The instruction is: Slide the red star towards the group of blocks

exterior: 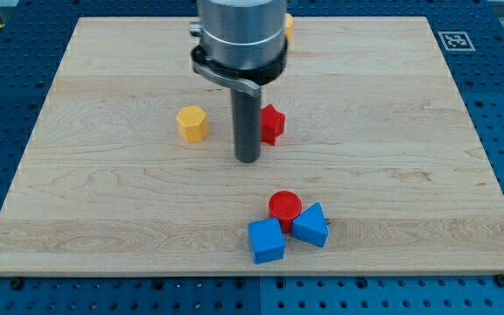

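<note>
The arm has no claw at all, so there is nothing to open or close; it ends in a dark rod, and my tip (248, 160) rests on the wooden bench (103, 210) just at the view's left of the red star (272, 122), a little lower than it. The rod hides the left edge of the star, so I cannot tell if they touch.

The red star lies near the middle of the bench. The group of blocks sits well apart from it, toward the view's bottom: a red cylinder (285, 206), a blue cube (266, 241) and a second blue block (311, 226) whose shape I cannot make out surely, all three touching each other.

To do this step well, I think the tip should first go around to the upper side of the star, without knocking it. Then it should push straight down the view, through the middle of the star, so it does not turn or slip away sideways. A slow push, stopping beside the group, would keep the three blocks from scattering.

Counting: one red star, one red cylinder, two blue blocks, one yellow block (192, 123) of hexagon form at the view's left, and one yellow block (288, 25) mostly hidden behind the arm at the view's top.
</note>
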Robot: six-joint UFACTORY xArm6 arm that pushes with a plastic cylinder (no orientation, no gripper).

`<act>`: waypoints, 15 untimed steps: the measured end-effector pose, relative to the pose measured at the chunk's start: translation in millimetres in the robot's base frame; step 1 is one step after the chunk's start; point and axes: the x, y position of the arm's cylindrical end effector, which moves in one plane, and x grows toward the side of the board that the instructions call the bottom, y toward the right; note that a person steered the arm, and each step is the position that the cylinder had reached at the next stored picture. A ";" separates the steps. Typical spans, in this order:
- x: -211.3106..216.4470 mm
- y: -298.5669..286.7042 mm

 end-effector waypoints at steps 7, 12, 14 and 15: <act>-25.8 40.8; -35.6 20.2; -82.1 -21.1; -127.0 0.9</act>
